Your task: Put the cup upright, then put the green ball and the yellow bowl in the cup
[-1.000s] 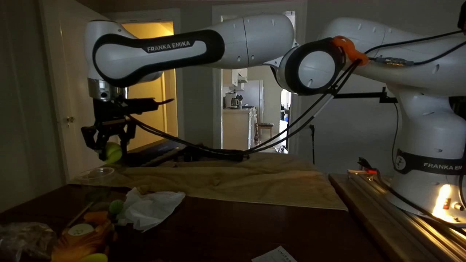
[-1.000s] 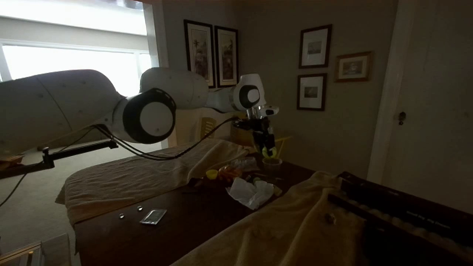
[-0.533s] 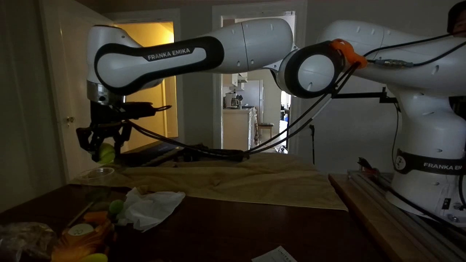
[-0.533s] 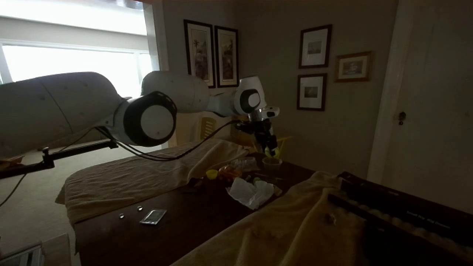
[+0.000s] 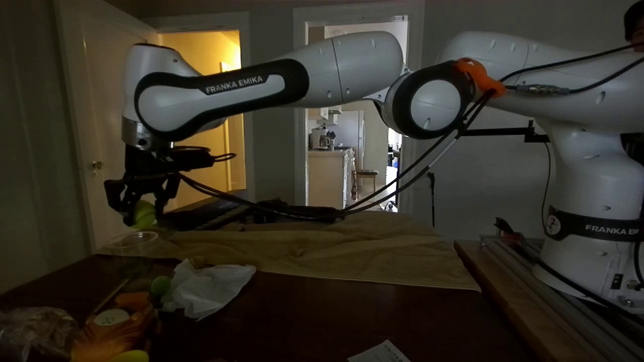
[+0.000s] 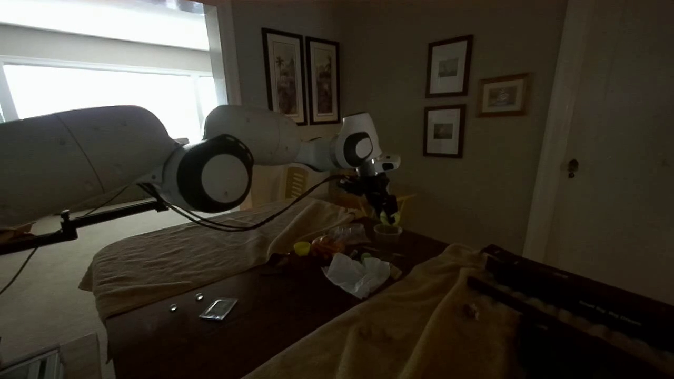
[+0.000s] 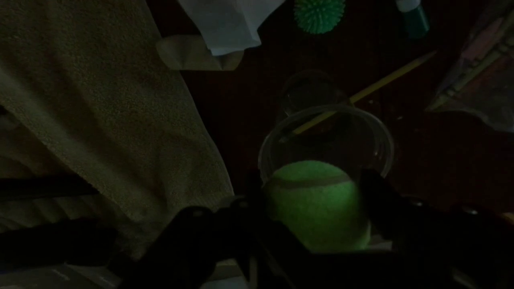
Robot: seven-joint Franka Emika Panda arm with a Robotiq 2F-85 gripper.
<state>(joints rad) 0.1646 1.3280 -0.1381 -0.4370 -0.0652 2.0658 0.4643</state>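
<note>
My gripper (image 5: 143,216) is closed around the green ball (image 7: 317,204), a tennis ball with a pale seam, one finger on each side. In both exterior views the ball hangs just above the rim of the cup (image 5: 133,256). That see-through cup (image 6: 388,235) stands upright on the table with its mouth up. From the wrist the ball covers the near part of the cup's rim (image 7: 383,132). The yellow bowl (image 6: 301,248) sits apart on the table; in an exterior view the bowl (image 5: 130,356) is cut by the bottom edge.
A yellow stick (image 7: 377,84) lies beside the cup. Close by are a spiky green ball (image 7: 319,16), a white sheet (image 5: 209,286), an orange item (image 5: 115,332) and a clear plastic bag (image 5: 37,327). A tan towel (image 5: 302,251) covers the table's far side.
The arm has come down, and the ball in my gripper has shifted slightly left and lower in an exterior view, nearer the cup's mouth. The grip looks unchanged. Cup and bowl have stayed put.
</note>
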